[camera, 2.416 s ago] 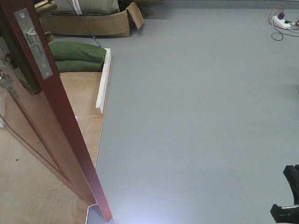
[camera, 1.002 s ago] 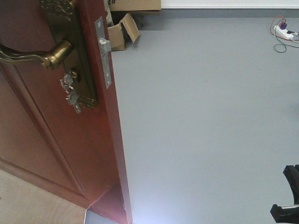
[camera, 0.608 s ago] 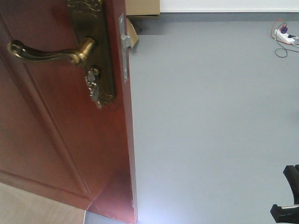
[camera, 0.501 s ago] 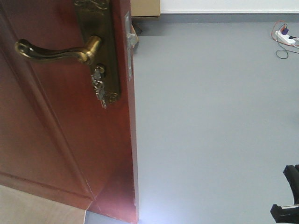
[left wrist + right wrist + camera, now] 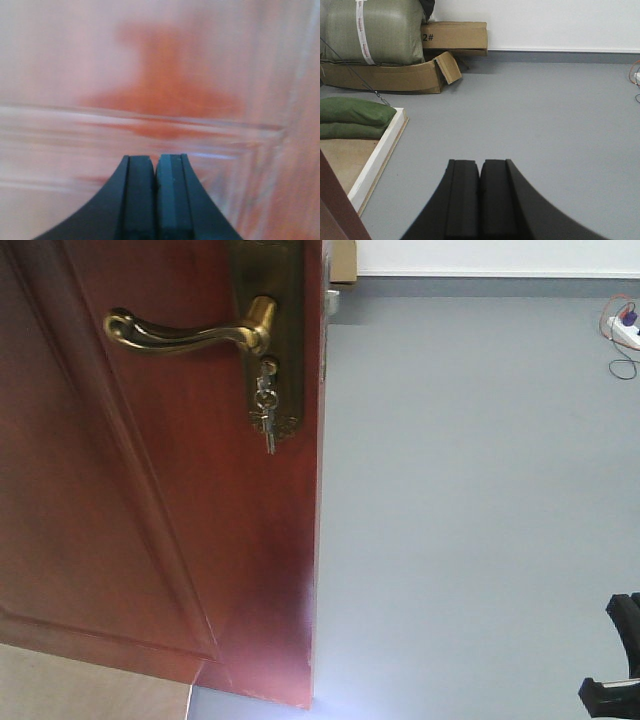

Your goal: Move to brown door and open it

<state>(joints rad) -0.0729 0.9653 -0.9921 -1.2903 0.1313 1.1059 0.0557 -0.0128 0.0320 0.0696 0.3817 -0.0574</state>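
The brown door (image 5: 150,540) fills the left half of the front view, its free edge running down near the middle. Its curved brass lever handle (image 5: 185,333) sits on a brass backplate (image 5: 280,350), with keys (image 5: 266,415) hanging below. My left gripper (image 5: 155,157) is shut with nothing in it, very close to the door's blurred reddish panel (image 5: 165,90) and its moulding. My right gripper (image 5: 480,162) is shut and empty over the grey floor (image 5: 545,120). A corner of the door (image 5: 335,205) shows at its lower left.
Right of the door lies grey floor (image 5: 480,500), with a power strip and cable (image 5: 625,332) at the far right. Cardboard boxes (image 5: 395,75), a large green sack (image 5: 375,30), green sandbags (image 5: 355,117) and a white frame beam (image 5: 380,152) stand to the left.
In the front view the door's face has come to fill more of the picture. Its edge, handle and keys have shifted right, hiding the boxes and sandbags seen earlier.
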